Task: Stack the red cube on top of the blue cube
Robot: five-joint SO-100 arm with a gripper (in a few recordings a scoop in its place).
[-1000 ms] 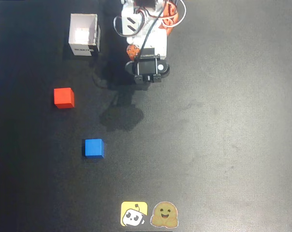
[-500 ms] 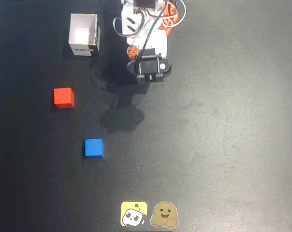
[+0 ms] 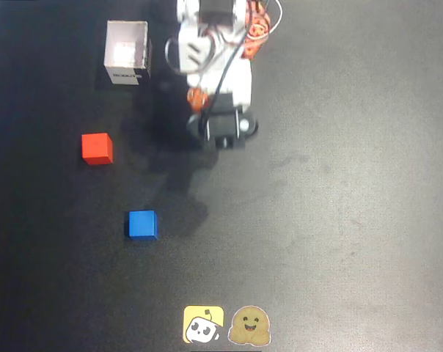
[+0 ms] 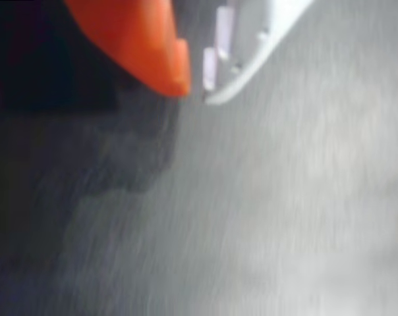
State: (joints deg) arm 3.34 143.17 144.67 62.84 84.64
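In the overhead view the red cube (image 3: 97, 148) rests on the black table at the left. The blue cube (image 3: 142, 224) lies below it and a little to the right, apart from it. The arm's wrist (image 3: 223, 129) hovers near the top centre, well right of both cubes. The wrist view is blurred by motion. It shows my gripper (image 4: 196, 87) above bare table, its orange finger (image 4: 146, 46) and white finger (image 4: 245, 46) with tips nearly touching and nothing between them.
A white open box (image 3: 127, 53) stands at the top left, beside the arm's base (image 3: 218, 29). Two stickers (image 3: 225, 324) lie at the table's bottom edge. The arm's shadow falls on the table between the wrist and the blue cube.
The arm's wrist has moved a little down the picture, away from the base. Its shadow has spread toward the blue cube. Both cubes stay where they were.
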